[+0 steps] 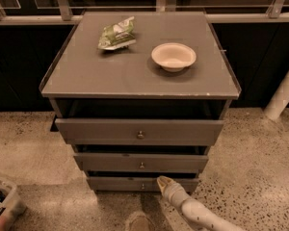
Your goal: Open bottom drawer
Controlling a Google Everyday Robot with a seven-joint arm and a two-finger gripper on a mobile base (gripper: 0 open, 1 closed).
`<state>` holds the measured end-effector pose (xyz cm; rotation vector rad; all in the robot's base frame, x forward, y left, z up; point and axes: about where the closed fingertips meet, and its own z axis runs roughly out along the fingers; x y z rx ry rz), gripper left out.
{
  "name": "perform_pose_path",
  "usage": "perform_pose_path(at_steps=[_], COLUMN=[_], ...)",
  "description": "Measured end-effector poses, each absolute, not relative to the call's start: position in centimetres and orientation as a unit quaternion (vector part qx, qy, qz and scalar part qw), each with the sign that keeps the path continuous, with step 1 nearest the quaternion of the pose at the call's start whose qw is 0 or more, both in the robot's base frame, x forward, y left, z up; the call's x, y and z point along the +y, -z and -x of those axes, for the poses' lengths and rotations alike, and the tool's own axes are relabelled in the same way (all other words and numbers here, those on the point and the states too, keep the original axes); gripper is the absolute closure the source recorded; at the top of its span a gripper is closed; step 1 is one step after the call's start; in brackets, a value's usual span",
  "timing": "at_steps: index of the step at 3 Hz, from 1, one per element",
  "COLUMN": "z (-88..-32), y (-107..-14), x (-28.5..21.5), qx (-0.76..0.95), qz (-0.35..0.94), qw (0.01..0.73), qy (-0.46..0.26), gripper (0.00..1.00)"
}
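Bottom drawer (115, 183), lowest in cabinet (135, 78), looks barely out, if at all. Gripper (164, 182) just right of its knob (142, 186); apart or together, can't tell. Grasp & pull prob. left to do.

The gripper (164, 183) sits low in the view, a little right of centre, its pale tip pointing up and to the left. Behind it, down and to its right, the white arm (198, 214) slants away and leaves the view at the bottom edge.
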<state>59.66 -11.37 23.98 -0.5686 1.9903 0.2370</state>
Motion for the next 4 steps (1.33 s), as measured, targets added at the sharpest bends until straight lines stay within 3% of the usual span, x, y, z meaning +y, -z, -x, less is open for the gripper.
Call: perform_pose_path(at_steps=[2, 4], z=[-66.3, -65.7], y=[-22.3, -21.1], x=[-13.6, -13.1], qx=[0.832, 0.838], qz=[0.203, 0.212], qw=[0.515, 0.503], qy=[-0.033, -0.028], gripper=[1.00, 1.00])
